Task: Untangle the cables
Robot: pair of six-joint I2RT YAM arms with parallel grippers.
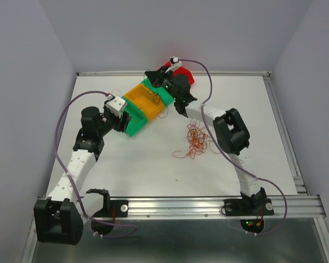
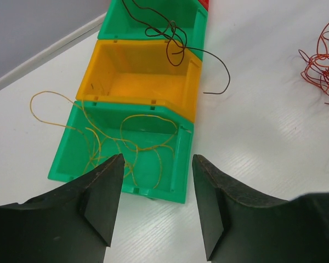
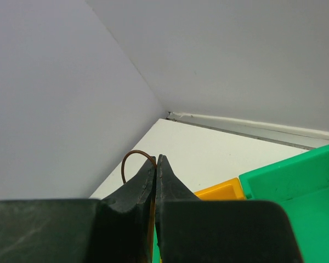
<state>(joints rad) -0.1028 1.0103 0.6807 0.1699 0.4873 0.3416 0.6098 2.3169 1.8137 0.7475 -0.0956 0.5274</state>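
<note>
Left hand (image 2: 157, 159) hangs part open, tilted down; right hand (image 3: 156, 159) pinched shut, its arm seemingly stretched far forward

White table (image 1: 153, 164), plain grey walls (image 1: 153, 33), aluminium rail (image 1: 208, 204) front.

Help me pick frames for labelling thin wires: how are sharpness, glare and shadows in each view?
Top external: even light, no glare, but the wire tangle is small, strands merging. Left wrist: sharp; the yellowish wire in the near green bin reads clearly. Right wrist: blank wall; the shut right gripper is dark, the brown wire loop at its tip crisp.
</note>
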